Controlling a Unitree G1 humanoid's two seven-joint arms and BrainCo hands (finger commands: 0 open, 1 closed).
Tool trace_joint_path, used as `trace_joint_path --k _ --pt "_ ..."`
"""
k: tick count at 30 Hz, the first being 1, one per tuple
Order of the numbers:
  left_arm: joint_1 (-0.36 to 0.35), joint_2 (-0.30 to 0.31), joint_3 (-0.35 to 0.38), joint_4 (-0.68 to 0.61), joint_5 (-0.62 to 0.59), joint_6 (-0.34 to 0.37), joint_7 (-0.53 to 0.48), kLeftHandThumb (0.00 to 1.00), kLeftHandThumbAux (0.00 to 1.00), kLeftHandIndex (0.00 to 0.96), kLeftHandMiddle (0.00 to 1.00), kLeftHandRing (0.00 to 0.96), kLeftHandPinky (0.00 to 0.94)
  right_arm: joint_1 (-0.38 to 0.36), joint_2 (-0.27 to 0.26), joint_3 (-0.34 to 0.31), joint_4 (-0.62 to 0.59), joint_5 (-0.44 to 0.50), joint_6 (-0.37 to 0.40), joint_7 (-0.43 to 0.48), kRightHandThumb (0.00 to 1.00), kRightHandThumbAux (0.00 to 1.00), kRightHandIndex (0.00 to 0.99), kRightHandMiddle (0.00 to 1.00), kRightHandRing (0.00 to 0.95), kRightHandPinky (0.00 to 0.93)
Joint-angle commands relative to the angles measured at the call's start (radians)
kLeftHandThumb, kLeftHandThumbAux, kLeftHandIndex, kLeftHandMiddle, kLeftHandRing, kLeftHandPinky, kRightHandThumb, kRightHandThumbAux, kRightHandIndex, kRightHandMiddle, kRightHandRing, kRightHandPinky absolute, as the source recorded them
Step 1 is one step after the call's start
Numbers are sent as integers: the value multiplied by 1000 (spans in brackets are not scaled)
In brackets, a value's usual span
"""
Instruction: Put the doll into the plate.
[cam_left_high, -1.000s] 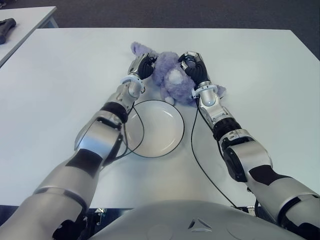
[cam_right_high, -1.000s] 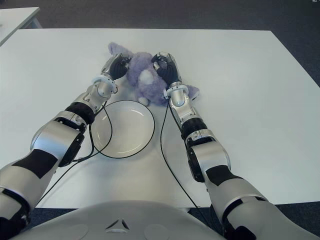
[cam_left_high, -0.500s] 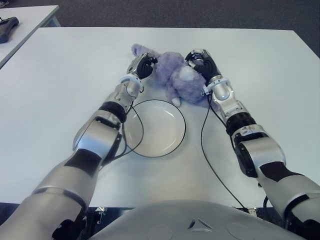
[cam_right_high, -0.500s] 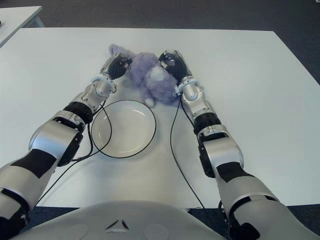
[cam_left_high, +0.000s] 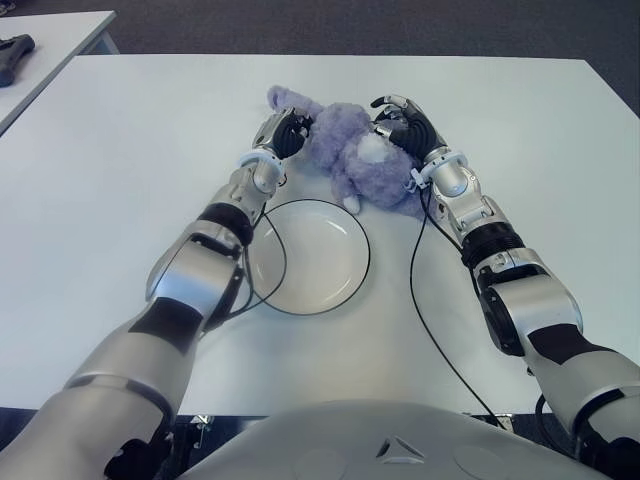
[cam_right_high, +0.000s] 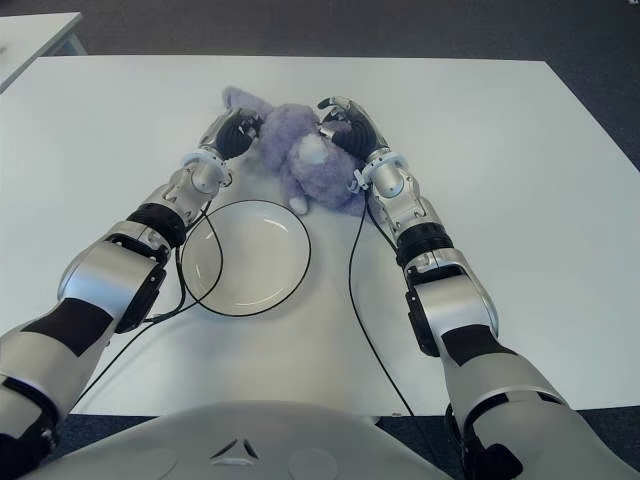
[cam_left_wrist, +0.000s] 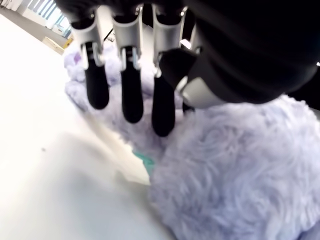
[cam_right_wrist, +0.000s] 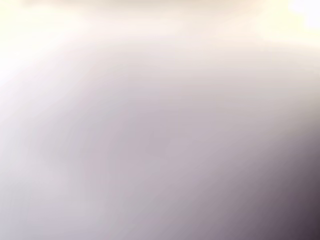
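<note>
White counter (cam_left_high: 140, 130) fills most of both eye views; matte, evenly lit, rectangular, with its far edge and right edge in view. Beyond the far edge: dark grey carpeted floor (cam_left_high: 400, 25). At far left, a second white table (cam_left_high: 50, 45), separated from the counter by a narrow strip of floor. A dark object (cam_left_high: 15, 48) lies on that table at the picture's edge; type cannot be made out. Floor also visible past the counter's right side (cam_right_high: 610, 90). No walls in either eye view.

right wrist view wholly blurred, doll (cam_left_wrist: 235, 175) cut off in left wrist view
</note>
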Motion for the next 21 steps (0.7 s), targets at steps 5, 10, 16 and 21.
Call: trace_joint_path --k 5,10,16,21 --pt "-8 21 -25 -12 15 26 -138 624 368 182 168 144 89 28 3 17 0 -20 38 6 198 544 162 269 281 293" --pt "-14 33 -42 -19 28 34 -175 540 329 120 98 88 46 29 9 16 3 -16 41 3 207 546 168 270 289 313" --pt "-20 32 -40 -25 20 49 -202 478 309 78 65 60 30 32 19 17 13 -15 41 -6 213 567 183 280 303 324" --pt "-27 30 -43 -45 24 47 -205 434 285 36 42 39 16 31 26 19 30 -16 38 -13 212 570 187 289 319 343"
